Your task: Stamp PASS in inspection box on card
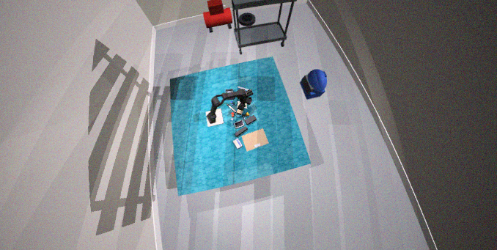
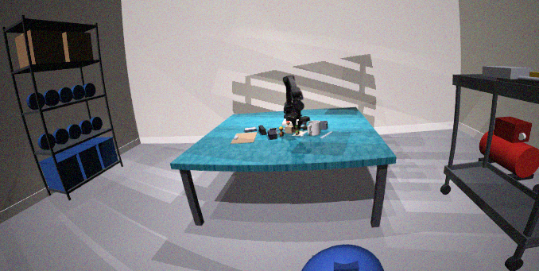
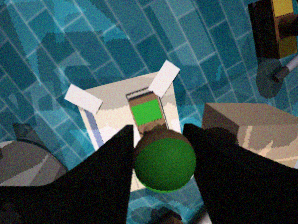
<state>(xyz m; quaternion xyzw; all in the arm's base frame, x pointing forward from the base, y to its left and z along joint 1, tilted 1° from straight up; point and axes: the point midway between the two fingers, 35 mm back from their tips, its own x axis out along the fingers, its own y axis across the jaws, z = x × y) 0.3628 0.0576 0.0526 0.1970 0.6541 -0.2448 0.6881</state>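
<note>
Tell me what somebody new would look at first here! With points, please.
Probably the big bright blue-green table (image 1: 205, 160) (image 2: 278, 154) in the middle of the room. Up close, a round green knob (image 3: 166, 164) sits between the black jaws, above a pale card (image 3: 112, 120). Behind the table's far edge in the top view stands a shiny red tank (image 1: 218, 17) (image 2: 509, 154).
</note>
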